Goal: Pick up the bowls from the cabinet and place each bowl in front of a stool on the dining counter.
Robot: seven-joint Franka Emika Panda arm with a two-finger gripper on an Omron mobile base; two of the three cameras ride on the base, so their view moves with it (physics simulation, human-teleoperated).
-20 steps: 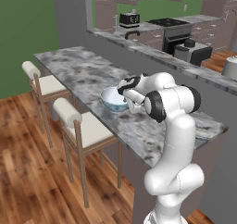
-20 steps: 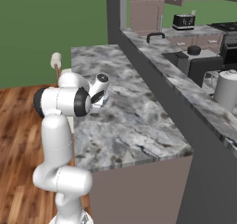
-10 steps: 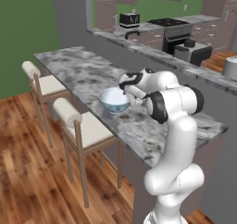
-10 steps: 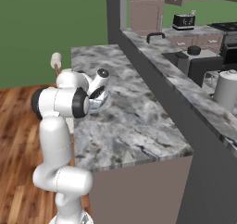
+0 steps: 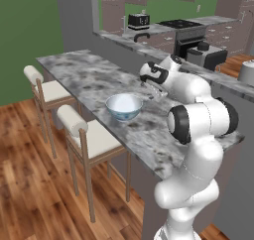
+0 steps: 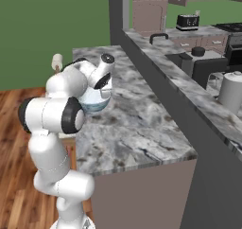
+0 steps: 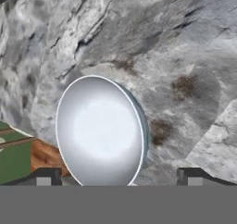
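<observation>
A stool [image 5: 92, 137] is seen at the left, and just beyond it a white bowl [image 5: 124, 106] is set upright on the dining counter [image 5: 84, 75], near its stool-side edge. To the bowl's right the gripper [image 5: 153, 89] is held above the counter, clear of the bowl and close to its rim. In the hand view the two fingertips [image 7: 44, 177] are spread wide on either side of the bowl [image 7: 101, 130], with nothing pinched between them.

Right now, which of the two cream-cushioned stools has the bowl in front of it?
The nearer cream-cushioned wooden stool; the white porcelain bowl sits on the marbled counter before it, not the farther stool.
</observation>
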